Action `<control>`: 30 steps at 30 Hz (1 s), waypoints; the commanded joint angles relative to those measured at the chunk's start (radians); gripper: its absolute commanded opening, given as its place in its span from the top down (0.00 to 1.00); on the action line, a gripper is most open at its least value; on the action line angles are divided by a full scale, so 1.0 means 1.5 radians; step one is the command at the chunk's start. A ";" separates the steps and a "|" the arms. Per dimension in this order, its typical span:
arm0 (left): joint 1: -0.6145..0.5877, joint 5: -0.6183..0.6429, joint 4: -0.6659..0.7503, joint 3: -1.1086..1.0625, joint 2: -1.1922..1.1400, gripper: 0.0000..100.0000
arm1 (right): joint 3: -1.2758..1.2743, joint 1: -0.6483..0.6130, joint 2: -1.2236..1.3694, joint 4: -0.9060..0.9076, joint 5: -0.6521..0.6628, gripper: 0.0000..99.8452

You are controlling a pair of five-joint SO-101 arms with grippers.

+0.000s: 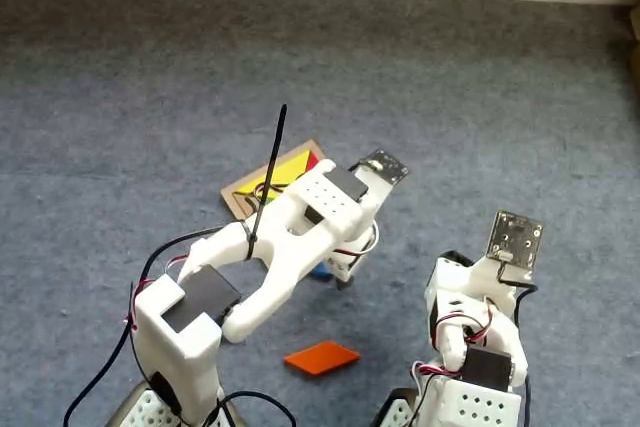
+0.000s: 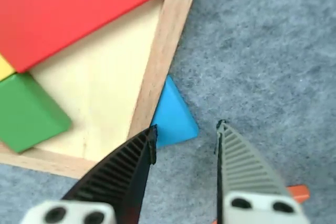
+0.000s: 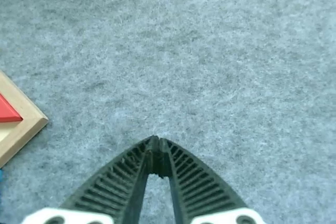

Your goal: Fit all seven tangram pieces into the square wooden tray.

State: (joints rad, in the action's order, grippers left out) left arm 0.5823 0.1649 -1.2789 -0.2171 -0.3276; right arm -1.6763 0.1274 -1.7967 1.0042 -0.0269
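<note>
Left wrist view: the grey felt table (image 2: 262, 51) is seen carrying the square wooden tray (image 2: 169, 35), in which a red triangle (image 2: 58, 9) and a green piece (image 2: 26, 111) are seated, with bare tray floor between them. The blue triangle (image 2: 173, 116) is found outside, lying flat against the tray's outer rim. The left hand (image 2: 186, 129) is held open over it, one finger close beside the rim. If it were closed here, the rim could be caught and the tray shoved, or the thin piece squeezed out sideways. The right hand (image 3: 157, 145) is seen closed and empty over bare felt
</note>
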 commanded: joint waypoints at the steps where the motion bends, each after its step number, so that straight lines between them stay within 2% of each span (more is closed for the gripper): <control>1: -0.015 0.002 0.017 0.020 -0.003 0.79 | -0.074 0.008 -0.011 -0.002 0.000 0.99; 9: -0.071 -0.002 0.020 0.071 -0.043 0.79 | -0.074 0.008 -0.011 -0.002 0.000 0.99; 16: -0.040 -0.003 -0.056 0.176 -0.137 0.91 | -0.074 0.008 -0.011 -0.002 0.000 0.99; 26: -0.025 -0.002 -0.085 0.188 -0.139 0.92 | -0.074 0.008 -0.011 -0.002 0.000 0.99; 30: -0.008 0.001 -0.110 0.171 -0.069 0.92 | -0.074 0.008 -0.011 -0.002 0.000 0.99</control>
State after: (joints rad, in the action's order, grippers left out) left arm 0.5593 0.1619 -1.4124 0.0422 -0.5194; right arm -1.6763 0.1274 -1.7967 1.0042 -0.0269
